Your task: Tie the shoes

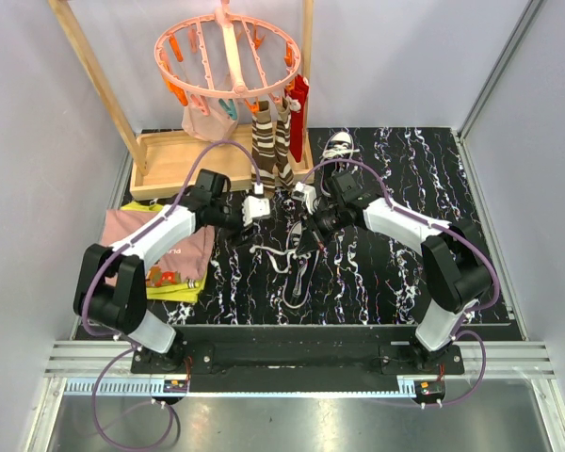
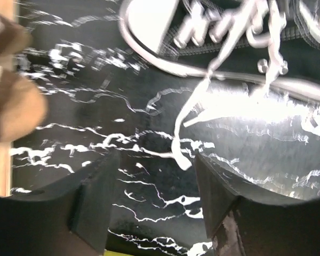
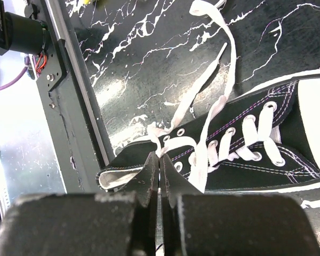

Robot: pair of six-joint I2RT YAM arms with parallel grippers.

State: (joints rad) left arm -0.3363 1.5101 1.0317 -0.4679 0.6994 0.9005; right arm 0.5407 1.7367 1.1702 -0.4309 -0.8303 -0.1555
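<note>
Both tools hung low over the middle of the black marbled table [image 1: 424, 179] as I ran the rig from afar, one shoe [image 3: 245, 160] lying between them with its long axis running roughly far-to-near in the overhead view; its mate [image 1: 339, 146] sat well apart at the far side, by the wooden rack [image 1: 179, 165]. The right tool [image 3: 159, 157] was clenched, jaws pressed together right at the shoe's collar beside the topmost eyelets [image 3: 178, 132]; whether a strand of lace was pinched there I could not tell. The left tool [image 2: 156, 160] stood released, bare table showing between its fingers [image 2: 96, 208], and it was apart from the shoe. White laces [image 3: 226, 74] trailed loose off the eyelets toward the left arm's side, and one free lace end [image 2: 175, 144] lay on the table just ahead of the left tool's gap. By my reading, the coming move turned on that: the right arm was nearer the shoe, the left nearer the loose end, and no knot was yet made.
</note>
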